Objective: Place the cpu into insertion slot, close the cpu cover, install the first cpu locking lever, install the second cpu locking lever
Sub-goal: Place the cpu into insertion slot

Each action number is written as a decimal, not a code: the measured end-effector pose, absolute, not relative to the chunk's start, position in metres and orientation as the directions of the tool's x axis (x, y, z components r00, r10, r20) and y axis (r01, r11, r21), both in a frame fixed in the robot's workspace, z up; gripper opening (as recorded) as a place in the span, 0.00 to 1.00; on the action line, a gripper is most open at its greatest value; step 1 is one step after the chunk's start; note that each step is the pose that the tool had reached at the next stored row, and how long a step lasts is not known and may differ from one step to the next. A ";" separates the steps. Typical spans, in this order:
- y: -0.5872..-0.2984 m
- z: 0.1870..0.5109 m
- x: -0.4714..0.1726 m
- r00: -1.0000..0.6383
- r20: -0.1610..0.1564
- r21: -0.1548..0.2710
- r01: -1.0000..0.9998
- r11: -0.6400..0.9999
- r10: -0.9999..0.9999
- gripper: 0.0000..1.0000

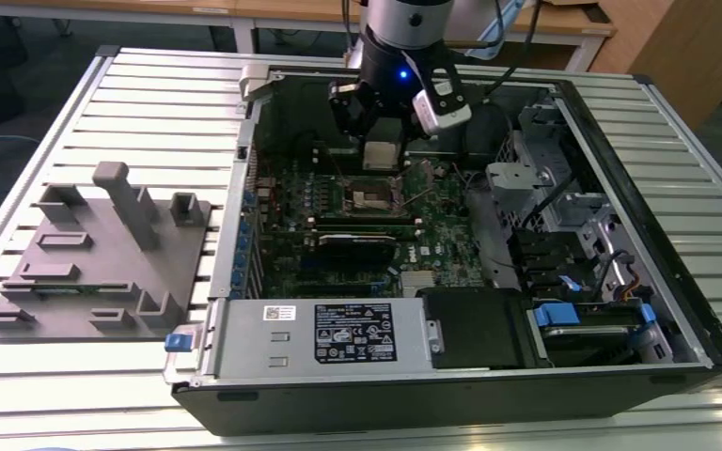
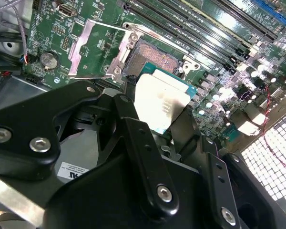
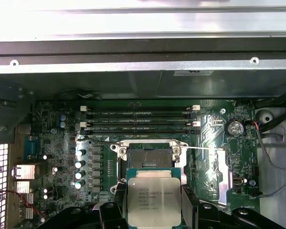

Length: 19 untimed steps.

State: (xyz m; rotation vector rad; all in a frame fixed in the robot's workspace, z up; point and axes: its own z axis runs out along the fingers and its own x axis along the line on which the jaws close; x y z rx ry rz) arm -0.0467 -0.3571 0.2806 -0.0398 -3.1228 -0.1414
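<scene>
Inside the open case (image 1: 436,399), tool (image 3: 155,210) grips the cpu (image 3: 152,193) by two edges, held just above the insertion slot (image 3: 149,155); cpu cover (image 2: 80,47) stands open. Risk: a tilted or off-square descent could damage the slot.

The arm (image 1: 405,23) is a silver-grey cylinder with a small blue light (image 1: 401,75), black cables (image 1: 518,33) and a white camera module (image 1: 443,106). Its gripper (image 2: 159,112) is matte black, with jointed links pinned by silver screws (image 2: 40,144).

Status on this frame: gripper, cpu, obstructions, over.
Status: gripper shut on cpu, held above insertion slot, not seated. Open cpu cover lies aside. Nothing blocking.
</scene>
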 end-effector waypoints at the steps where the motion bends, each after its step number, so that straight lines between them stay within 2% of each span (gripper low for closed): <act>1: -0.357 0.280 -0.047 -1.000 0.016 0.090 0.026 0.996 0.025 0.54; 19: -0.354 0.273 -0.048 -1.000 0.016 0.090 0.026 0.996 0.025 0.54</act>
